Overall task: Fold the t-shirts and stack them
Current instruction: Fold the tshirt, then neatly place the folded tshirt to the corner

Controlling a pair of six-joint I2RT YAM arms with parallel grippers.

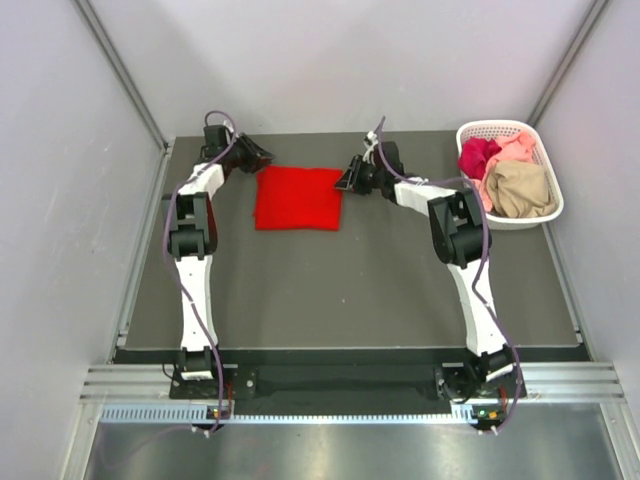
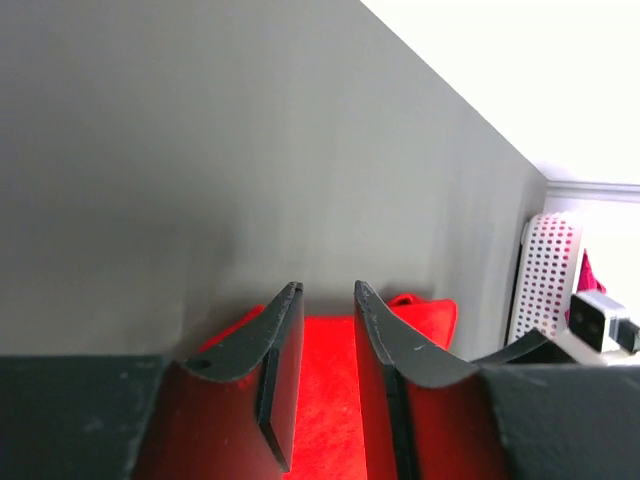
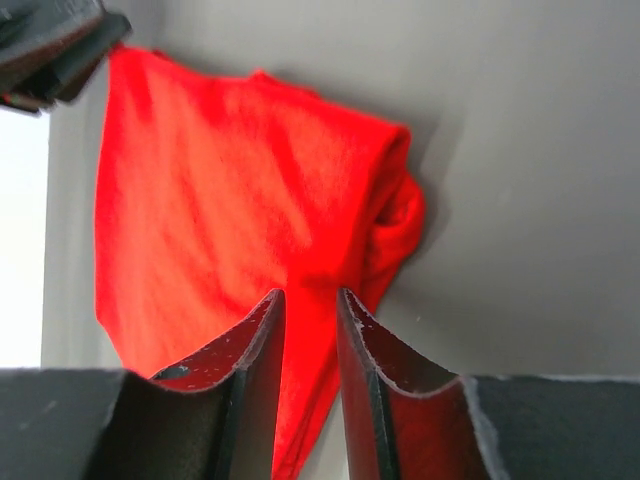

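Note:
A bright red t-shirt [image 1: 297,198] lies folded into a flat rectangle on the dark table at the back middle. My left gripper [image 1: 262,158] hovers at its far left corner, jaws a little apart and empty; the red cloth [image 2: 325,380] shows between them below. My right gripper [image 1: 346,180] is at the shirt's right edge, jaws a little apart and empty, over the red cloth [image 3: 230,190], whose right edge is bunched. Magenta [image 1: 478,155], pale pink [image 1: 517,148] and tan [image 1: 520,190] shirts lie crumpled in the basket.
The white lattice basket [image 1: 495,127] stands at the back right corner of the table; its wall shows in the left wrist view [image 2: 545,260]. Grey walls close in the table on the left, back and right. Bare dark table [image 1: 330,290] lies in front of the red shirt.

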